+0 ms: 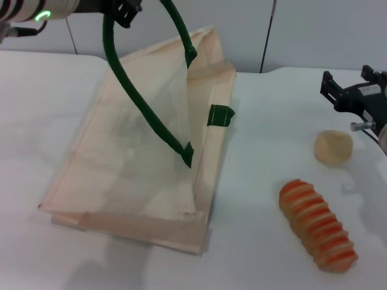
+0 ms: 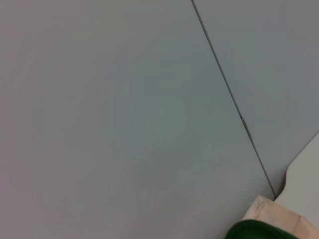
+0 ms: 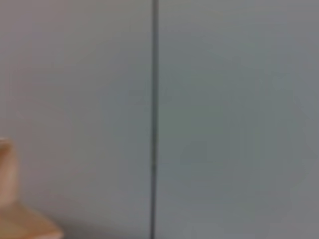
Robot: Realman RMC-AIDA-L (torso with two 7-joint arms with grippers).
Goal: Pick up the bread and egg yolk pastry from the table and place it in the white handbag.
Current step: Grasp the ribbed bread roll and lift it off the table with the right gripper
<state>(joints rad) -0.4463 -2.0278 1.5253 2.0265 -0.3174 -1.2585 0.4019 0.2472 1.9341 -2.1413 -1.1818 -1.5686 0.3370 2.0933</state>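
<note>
Head view shows left pincer (image 1: 124, 13) pinching the cream fabric handbag's (image 1: 91, 175) green rope handle (image 1: 130, 90); right pincer's (image 1: 346, 96) open and empty beside the soft, crushable pale round pastry (image 1: 333, 147).

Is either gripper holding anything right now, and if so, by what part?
The left gripper holds the white handbag up by one green handle. The right gripper holds nothing.
</note>
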